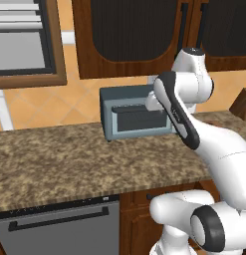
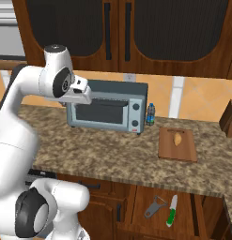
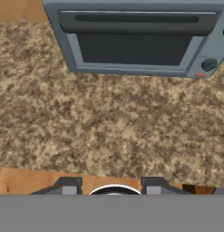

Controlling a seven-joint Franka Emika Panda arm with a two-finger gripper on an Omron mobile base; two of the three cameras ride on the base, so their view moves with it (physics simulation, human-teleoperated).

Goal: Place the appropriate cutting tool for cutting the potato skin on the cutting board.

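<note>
Grey metal peeler (image 2: 155,206) lies in an open drawer (image 2: 136,211) below the table (image 2: 112,154) edge, at about five o'clock from the toaster oven (image 2: 108,108), just beside a green-handled knife (image 2: 172,211). Cutting board (image 2: 177,144) sits on the table at three o'clock from the oven, potato (image 2: 178,138) resting on it.

Pincer (image 3: 111,189) hangs high over bare granite in front of the oven door, fingers (image 3: 68,186) spread well apart, holding nothing.

Risks as I judge them:
- Peeler and knife nearly side by side; a sloppy descent could take the wrong tool or nudge both.
- Open fingers must stay spread while reaching in, or they just push the peeler around.
- Drawer is low and well apart from the hand; a long swing down past the table lip could clip the edge or the drawer front.
- Small, flat tool: a shallow pinch may slip.
- Potato occupies mid-board; dropping the peeler on it may roll it off.
</note>
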